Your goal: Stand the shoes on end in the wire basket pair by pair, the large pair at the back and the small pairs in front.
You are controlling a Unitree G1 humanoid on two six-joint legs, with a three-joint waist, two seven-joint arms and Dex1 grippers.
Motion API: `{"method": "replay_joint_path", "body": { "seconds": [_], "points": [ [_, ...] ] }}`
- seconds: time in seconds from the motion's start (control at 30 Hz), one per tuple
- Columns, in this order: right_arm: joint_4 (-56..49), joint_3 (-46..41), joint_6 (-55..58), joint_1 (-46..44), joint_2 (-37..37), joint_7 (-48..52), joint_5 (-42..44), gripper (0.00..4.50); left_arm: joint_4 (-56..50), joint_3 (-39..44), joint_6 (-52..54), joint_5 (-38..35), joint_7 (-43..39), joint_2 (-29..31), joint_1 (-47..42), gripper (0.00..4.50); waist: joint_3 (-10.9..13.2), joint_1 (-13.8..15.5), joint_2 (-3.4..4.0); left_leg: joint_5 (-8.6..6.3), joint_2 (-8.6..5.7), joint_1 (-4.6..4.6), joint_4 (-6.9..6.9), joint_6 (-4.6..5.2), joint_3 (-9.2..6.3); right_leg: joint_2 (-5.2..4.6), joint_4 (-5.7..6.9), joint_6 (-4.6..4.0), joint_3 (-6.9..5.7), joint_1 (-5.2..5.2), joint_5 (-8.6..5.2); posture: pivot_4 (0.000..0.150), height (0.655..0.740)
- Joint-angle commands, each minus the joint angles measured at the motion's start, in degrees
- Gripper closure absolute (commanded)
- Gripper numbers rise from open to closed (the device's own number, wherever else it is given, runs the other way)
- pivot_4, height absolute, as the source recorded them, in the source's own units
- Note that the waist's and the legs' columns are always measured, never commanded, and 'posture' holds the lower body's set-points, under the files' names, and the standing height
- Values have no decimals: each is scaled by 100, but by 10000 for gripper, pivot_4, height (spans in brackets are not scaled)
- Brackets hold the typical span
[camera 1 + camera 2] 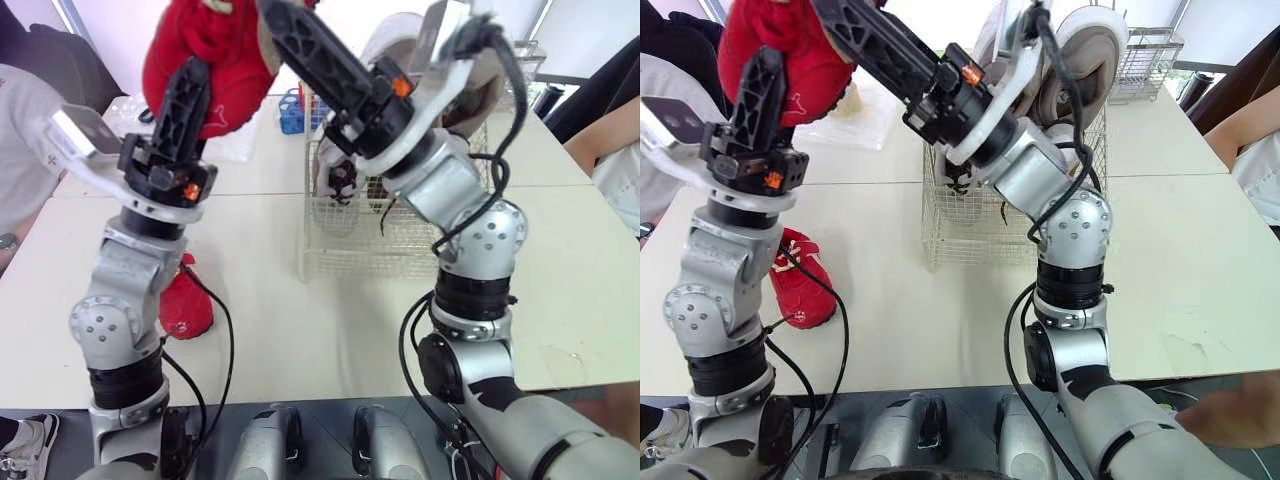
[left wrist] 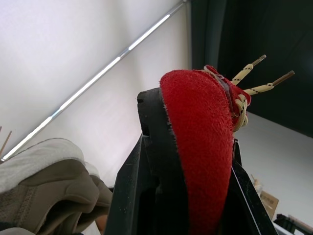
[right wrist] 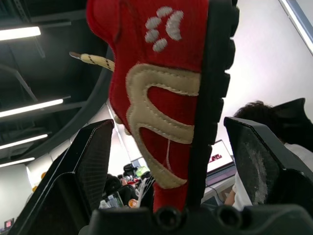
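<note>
High above the table (image 1: 260,330), up and to the left of the wire basket (image 1: 345,245), the left gripper (image 1: 190,80) is clamped on a small red shoe (image 1: 235,80). One black finger lies against each side of it. The right gripper (image 3: 167,125) reaches across from over the basket to the same shoe. Its fingers (image 3: 88,166) are spread wide, one on each side of the shoe's black sole, with clear gaps between pads and shoe. The shoe has cream trim, a white paw print and cream laces with brown tips.

A second red shoe (image 1: 800,285) lies on the table to the left of the basket, near it and close to the left arm. At the back of the basket, large grey and beige shoes (image 1: 1090,50) stand on end. In front of them sit small whitish shoes with dark (image 1: 340,178) parts. Behind the basket is a blue rack (image 1: 291,110), and behind it to the right, another wire rack (image 1: 1145,60). A person sits at each side of the table, well apart from the basket.
</note>
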Motion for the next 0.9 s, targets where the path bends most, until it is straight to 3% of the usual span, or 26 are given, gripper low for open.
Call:
{"method": "replay_joint_path", "body": {
  "seconds": [0.03,0.07,0.17,0.37,0.43,0.5,0.6,0.7,0.8,0.9],
  "points": [
    [-6,40,-243,-262,132,114,-127,6128,-208,-93,31,226,-120,-21,88,40017,0,3,0,0,0,0,0,0,0,0,-1,0,0,0,0,1500,7371],
    [17,54,-292,-293,166,122,-178,6128,-188,-94,22,261,-124,-41,127,40017,0,1,0,0,0,0,0,0,0,0,-1,0,0,0,0,1500,7371],
    [60,70,-400,-344,259,126,-299,14782,-184,-78,44,314,-176,-31,223,40017,0,5,0,0,1,0,0,0,0,0,-2,0,0,0,0,1500,7371],
    [241,26,-425,-488,113,368,-442,40096,-222,-114,237,551,-191,258,349,40017,0,1,0,0,1,0,-1,0,0,0,-5,0,0,0,0,1500,7371],
    [257,-13,-365,-593,-48,525,-449,40096,-248,-230,426,956,-232,589,397,40017,1,-4,0,0,1,0,-2,-1,-1,0,-6,0,0,0,0,1500,7371],
    [304,-56,-290,-836,-673,973,-673,40262,-388,-438,805,1789,-345,1415,469,31234,4,7,0,0,1,-1,-2,-1,0,1,-6,0,-1,-1,0,1500,7371],
    [584,-149,-293,-1130,-1737,1567,-1111,40262,-648,-369,1048,2334,-494,2353,609,17508,5,10,2,-3,-3,-7,-4,2,1,0,-20,-2,-1,-4,-1,1500,7371],
    [867,-447,-126,-1184,-2729,2105,-1200,40262,-911,-223,1165,2636,-530,2867,707,17508,7,29,-4,-7,-3,-13,-9,5,6,-3,-37,-2,1,-8,0,1500,7371],
    [681,-705,280,-667,-4256,2992,-1308,40262,-1379,-321,1408,2675,-760,3284,683,17508,10,140,-7,-9,-1,-25,-15,4,-5,-4,-60,-2,-12,-9,0,1500,7371],
    [422,-691,554,-169,-5123,3365,-1400,40262,-1453,-476,1416,2620,-813,3177,686,17508,12,134,6,-21,-5,-23,-17,18,13,-22,-70,-4,-6,-11,-2,1500,7371]
  ]
}}
